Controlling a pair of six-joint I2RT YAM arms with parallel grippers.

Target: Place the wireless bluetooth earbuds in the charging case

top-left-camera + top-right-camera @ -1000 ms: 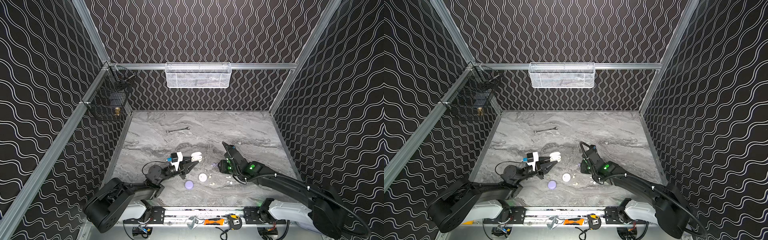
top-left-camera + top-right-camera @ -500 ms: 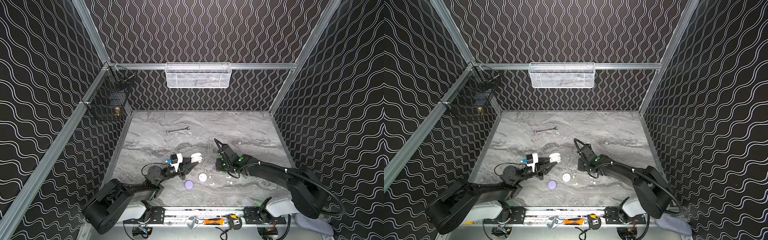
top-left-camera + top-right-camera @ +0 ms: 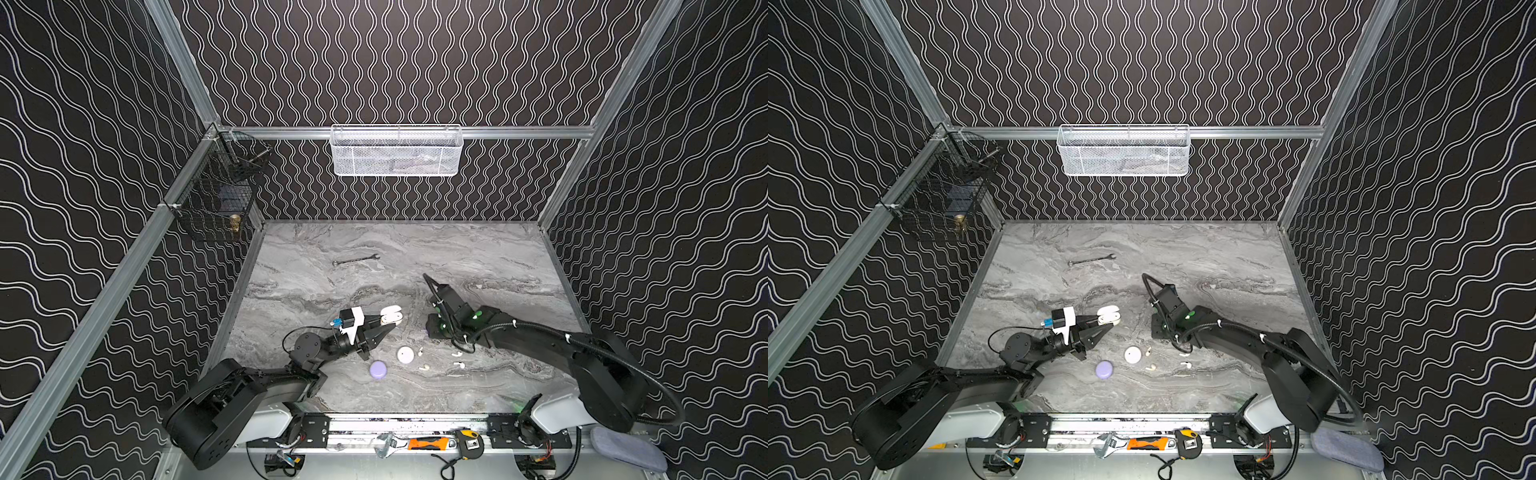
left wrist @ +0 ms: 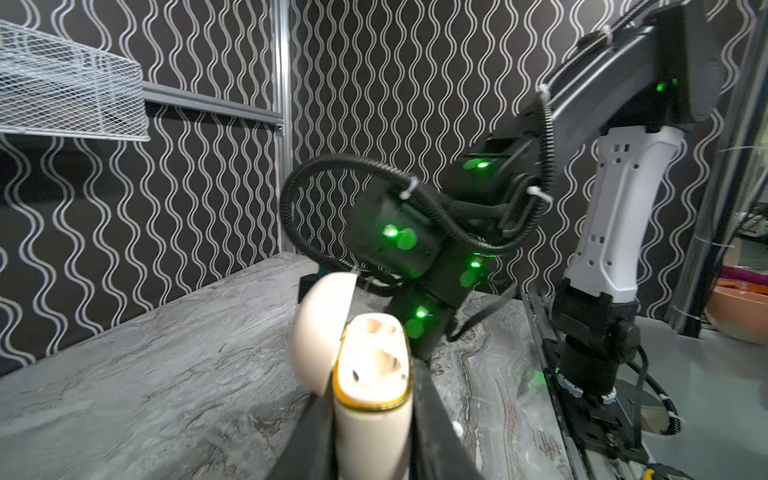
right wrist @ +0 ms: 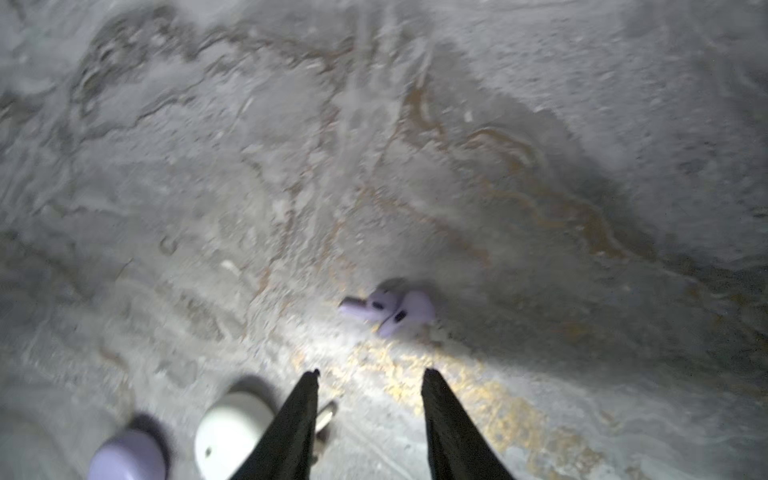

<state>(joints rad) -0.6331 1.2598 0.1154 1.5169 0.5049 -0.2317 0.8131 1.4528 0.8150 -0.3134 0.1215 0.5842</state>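
My left gripper is shut on an open cream charging case, lid flipped back, its two sockets empty in the left wrist view. On the marble table lie a shut white round case and a shut lavender case. Several white and cream earbuds are scattered to their right. My right gripper points down at the table, open and empty. Two lavender earbuds lie together just beyond its tips. A cream earbud lies beside one of its fingers.
A small wrench lies toward the back of the table. A white mesh basket hangs on the back wall, a black wire basket on the left wall. Hand tools rest on the front rail.
My right gripper has shifted a little to the left over the table and its jaws stand as wide as before. The left gripper and the open case have not moved.
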